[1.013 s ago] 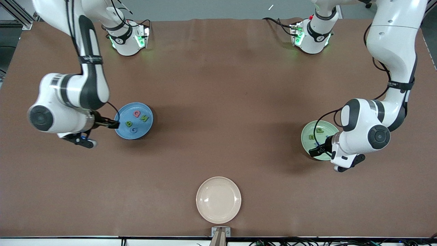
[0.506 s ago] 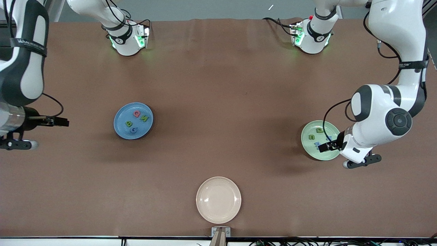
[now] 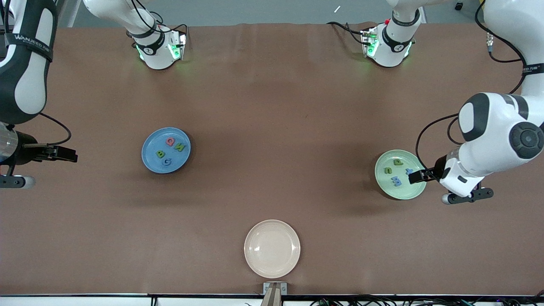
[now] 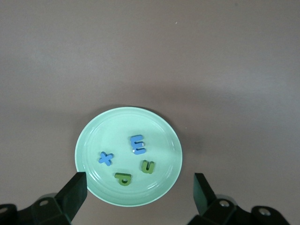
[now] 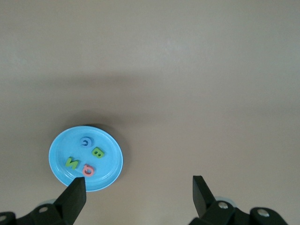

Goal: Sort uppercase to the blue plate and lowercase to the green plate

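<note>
Uppercase letters point(image 3: 168, 149) G, Q, B and N lie in the blue plate point(image 3: 149, 163); lowercase letters point(image 3: 396, 171) n, m, x and p lie in the green plate point(image 3: 382, 185). Sorting looks finished, so clean retreat matters most. Left gripper point(image 3: 417, 177), jaws apart and empty, hangs over the green plate's rim; right gripper point(image 3: 67, 154), also apart, is over bare table point(image 3: 272, 106). An empty beige plate point(image 3: 272, 248) sits nearest the camera, obstructing nothing.
</note>
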Robot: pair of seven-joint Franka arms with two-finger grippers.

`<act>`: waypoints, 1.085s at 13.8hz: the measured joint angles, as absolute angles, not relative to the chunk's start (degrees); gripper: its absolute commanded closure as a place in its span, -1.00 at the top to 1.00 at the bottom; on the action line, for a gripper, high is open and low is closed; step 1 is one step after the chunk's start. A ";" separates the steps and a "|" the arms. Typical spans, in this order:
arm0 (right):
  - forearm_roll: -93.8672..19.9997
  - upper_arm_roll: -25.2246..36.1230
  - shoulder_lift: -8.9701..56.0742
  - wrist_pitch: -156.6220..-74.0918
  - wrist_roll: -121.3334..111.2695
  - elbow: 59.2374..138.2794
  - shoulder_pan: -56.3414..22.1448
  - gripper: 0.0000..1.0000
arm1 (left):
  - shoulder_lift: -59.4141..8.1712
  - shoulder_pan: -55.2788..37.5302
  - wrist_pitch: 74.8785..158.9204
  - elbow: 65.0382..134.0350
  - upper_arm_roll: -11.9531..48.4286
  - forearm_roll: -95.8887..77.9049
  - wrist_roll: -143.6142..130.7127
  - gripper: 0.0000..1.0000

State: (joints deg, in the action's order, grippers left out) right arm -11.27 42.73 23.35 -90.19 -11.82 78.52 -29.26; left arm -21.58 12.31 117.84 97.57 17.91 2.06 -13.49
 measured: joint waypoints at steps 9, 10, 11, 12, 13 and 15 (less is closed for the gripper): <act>-10.61 42.27 23.75 -88.26 -9.72 77.14 -31.32 1.00 | -16.39 11.67 113.38 97.57 15.48 -0.66 -8.58 0.99; -10.61 42.27 23.75 -87.08 -7.78 77.08 -31.61 1.00 | -14.66 11.90 111.64 97.53 15.45 -0.67 -8.55 0.99; -10.61 42.27 23.75 -86.44 -6.62 77.03 -31.99 1.00 | -12.62 12.17 109.80 97.49 15.41 -0.67 -8.54 0.99; -10.61 42.17 23.75 -86.08 -5.99 76.96 -32.27 1.00 | -10.42 12.51 108.03 97.47 15.34 -0.67 -8.54 0.99; -10.61 41.56 23.68 -85.77 -5.68 76.84 -31.97 1.00 | -8.09 12.97 106.21 97.47 15.29 -0.67 -8.51 0.99; -10.42 35.38 22.79 -85.44 -5.36 76.54 -26.84 1.00 | -3.48 13.78 103.04 97.51 15.25 -0.68 -8.42 0.99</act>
State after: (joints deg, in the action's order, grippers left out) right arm -10.42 35.38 22.79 -85.44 -5.36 76.54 -26.84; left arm -3.48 13.78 103.04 97.51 15.25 -0.68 -8.42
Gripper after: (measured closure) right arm 0.000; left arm 0.000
